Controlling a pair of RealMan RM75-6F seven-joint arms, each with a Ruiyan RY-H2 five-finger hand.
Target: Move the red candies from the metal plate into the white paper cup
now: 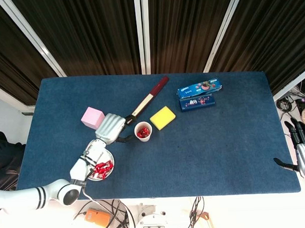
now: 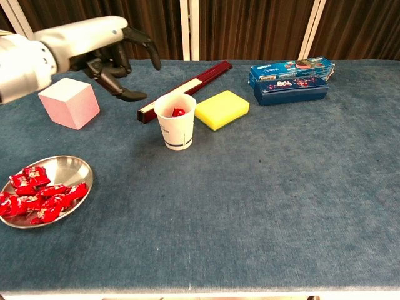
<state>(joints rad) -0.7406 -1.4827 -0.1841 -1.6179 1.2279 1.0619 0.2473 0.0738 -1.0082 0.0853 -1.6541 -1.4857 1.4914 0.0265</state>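
Note:
The white paper cup [image 2: 175, 128] stands mid-table with red candy [image 2: 179, 112] inside it; the head view shows the cup [image 1: 143, 131] from above. A metal plate [image 2: 67, 170] near the front left corner holds several red candies [image 2: 39, 195]. In the head view the plate [image 1: 110, 157] is partly under my left forearm, with candies [image 1: 102, 169] showing. My left hand [image 2: 115, 59] hovers above the table just left of the cup, fingers apart and holding nothing. My right hand [image 1: 304, 151] rests off the table's right edge, fingers spread and empty.
A pink cube [image 2: 69, 103] sits left of the cup, just beyond my left hand. A dark red long box [image 2: 185, 89] lies behind the cup. A yellow sponge [image 2: 222, 109] lies to its right, and blue cookie boxes [image 2: 290, 78] sit at the back right.

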